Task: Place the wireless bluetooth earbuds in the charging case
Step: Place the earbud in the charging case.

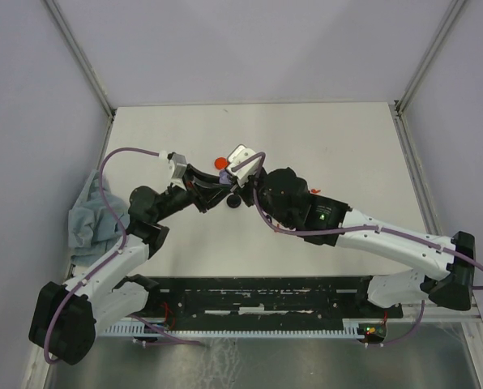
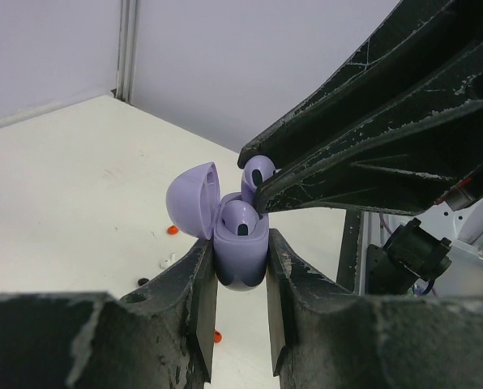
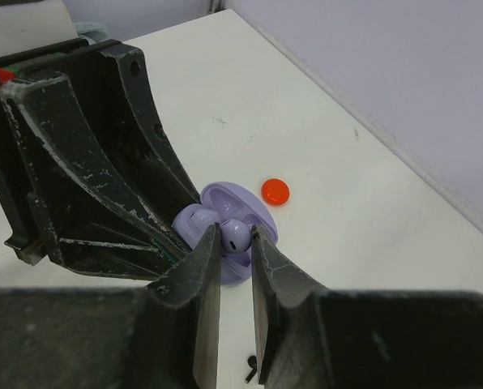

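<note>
The left gripper (image 2: 240, 241) is clamped narrow on the lavender charging case (image 2: 240, 266), low in the centre of the left wrist view, with the lid (image 2: 191, 198) swung open to the left. One lavender earbud (image 2: 240, 217) sits in the case. The right gripper (image 3: 235, 240) is pinched almost closed on a second earbud (image 2: 258, 173), which hangs just above and behind the seated one, at the mouth of the free socket.

The likely failure is a crooked entry. The bud looks tilted in a small pinch, so a downward push could jam its stem on the socket rim, twist it out of the fingers, or lever the smooth case round in the left grip. The right fingers also pass close to the seated bud and the lid, and could nudge either. A dropped bud would land on the table near the orange disc (image 3: 275, 191), at the centre right of the right wrist view.

No brand, label or writing can be read on the case, the buds or the disc.
</note>
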Tool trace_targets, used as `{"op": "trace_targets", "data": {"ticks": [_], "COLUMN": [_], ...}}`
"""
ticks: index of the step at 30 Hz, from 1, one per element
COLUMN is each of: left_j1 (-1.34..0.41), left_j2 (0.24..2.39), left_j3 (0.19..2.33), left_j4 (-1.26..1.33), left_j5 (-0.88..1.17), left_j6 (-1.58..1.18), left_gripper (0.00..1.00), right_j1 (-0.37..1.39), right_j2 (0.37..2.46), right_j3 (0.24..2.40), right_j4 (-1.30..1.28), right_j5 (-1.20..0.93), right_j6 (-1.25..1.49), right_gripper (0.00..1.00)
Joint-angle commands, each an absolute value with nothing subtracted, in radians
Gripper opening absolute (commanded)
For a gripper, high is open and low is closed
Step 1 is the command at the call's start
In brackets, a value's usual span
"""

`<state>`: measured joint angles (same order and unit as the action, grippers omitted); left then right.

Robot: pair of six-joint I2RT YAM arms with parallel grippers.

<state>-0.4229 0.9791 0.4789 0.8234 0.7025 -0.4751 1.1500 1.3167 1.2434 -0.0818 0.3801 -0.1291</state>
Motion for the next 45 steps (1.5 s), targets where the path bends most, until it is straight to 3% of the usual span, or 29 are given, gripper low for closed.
{"op": "trace_targets", "data": {"ticks": [1, 9, 23, 34, 45], "left_j1": [-0.429, -0.429, -0.428, -0.428, -0.429], "left_j2": [0.985, 0.988, 0.940, 0.898, 0.892], "left_j3": [0.505, 0.500, 0.448, 0.453, 0.461], "left_j4": [0.870, 0.883, 0.938, 0.786, 0.761], "left_j5": [0.674, 0.674, 0.713, 0.750, 0.764], "left_j6": [-0.513, -0.523, -0.423, -0.177, -0.140], "left_gripper": [0.03, 0.03, 0.03, 0.03, 0.03], "right_j1": [1.157, 1.156, 1.155, 1.149, 1.136], "right_j2": [1.277, 1.268, 1.228, 1.211, 1.264], "right_j3": [1.216, 1.180, 1.184, 1.291, 1.334], "right_j4": [-0.019, 0.010, -0.009, -0.137, -0.218], "right_j5": [0.305, 0.257, 0.296, 0.420, 0.452], "right_j6": [-0.123, -0.092, -0.039, 0.050, 0.097], "right_gripper": [0.23, 0.26, 0.48, 0.68, 0.74]}}
